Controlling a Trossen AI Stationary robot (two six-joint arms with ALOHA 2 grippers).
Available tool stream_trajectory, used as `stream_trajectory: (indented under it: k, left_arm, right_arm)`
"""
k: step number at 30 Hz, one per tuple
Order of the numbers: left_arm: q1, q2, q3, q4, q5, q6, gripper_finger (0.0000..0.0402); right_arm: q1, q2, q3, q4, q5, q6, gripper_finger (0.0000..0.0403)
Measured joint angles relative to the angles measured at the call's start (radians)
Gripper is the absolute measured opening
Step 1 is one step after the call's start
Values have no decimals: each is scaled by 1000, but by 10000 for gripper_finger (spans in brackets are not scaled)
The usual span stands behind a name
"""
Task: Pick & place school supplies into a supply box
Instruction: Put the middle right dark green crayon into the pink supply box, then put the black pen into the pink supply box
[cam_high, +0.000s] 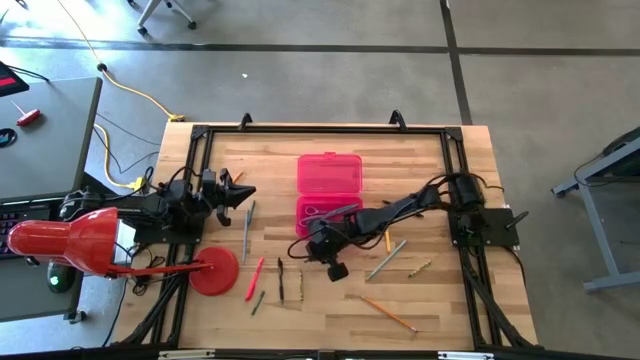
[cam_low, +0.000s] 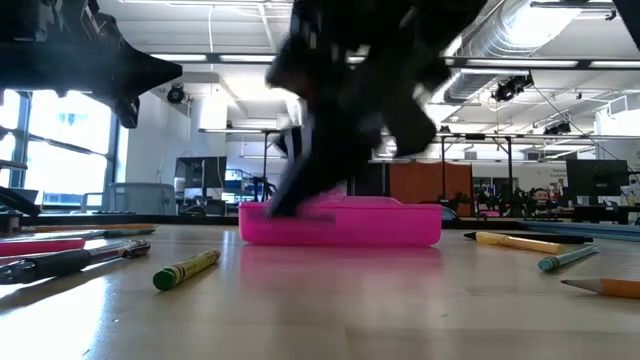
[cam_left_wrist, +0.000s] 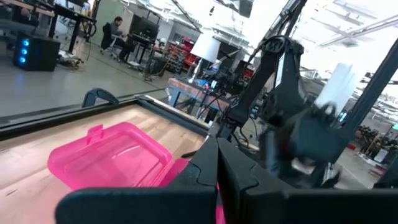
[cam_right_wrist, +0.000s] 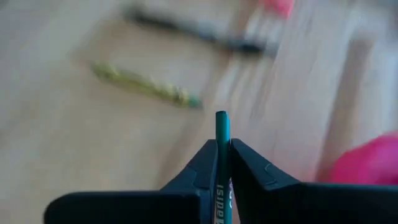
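Note:
The pink supply box (cam_high: 330, 190) lies open at mid-table, with its lid toward the far edge; something thin and pale lies in its near half (cam_high: 318, 211). My right gripper (cam_high: 322, 242) reaches in from the right to the box's near edge and is shut on a teal-green pencil (cam_right_wrist: 222, 146). My left gripper (cam_high: 240, 192) waits shut at the table's left and touches nothing. Loose on the wood are a grey pen (cam_high: 247, 230), a red pen (cam_high: 255, 278), a black pen (cam_high: 281, 280), a green crayon (cam_low: 185, 270) and an orange pencil (cam_high: 388, 313). My right gripper pinches the teal-green pencil between its two fingers. The pencil lies along the fingers, not across them. Its free end (cam_right_wrist: 222, 116) sticks out a little past the fingertips, clear of the table. The rest of the shaft runs back between the fingers, in plain view.
A red round disc (cam_high: 215, 270) sits near the left front, the base of a red desk lamp. A grey pen (cam_high: 385, 260) and an olive one (cam_high: 415, 268) lie right of my right gripper. A black frame rail (cam_high: 320, 128) borders the table.

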Motion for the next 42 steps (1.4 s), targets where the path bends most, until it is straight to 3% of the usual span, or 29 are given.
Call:
stream_trajectory:
  k: [5,11,13,21,28,42]
  left_arm:
    - [0,0,0,0,0,0,33]
    - [0,-1,0,0,0,0,33]
    - [0,-1,0,0,0,0,33]
    - [0,0,1,1,0,-1,33]
    - [0,0,1,1,0,-1,33]
    - [0,0,1,1,-2,-2,33]
  right_arm:
    - [6,-110,2,-80,53,-10,7]
    - [-4,-232,4,-307,308,-23,14]
    - [-20,-239,2,-385,348,10,8]
    - [-92,-233,-164,-296,323,101,13]
    - [-117,-234,-284,-201,236,195,10]
    - [-116,-250,-259,-163,295,153,88]
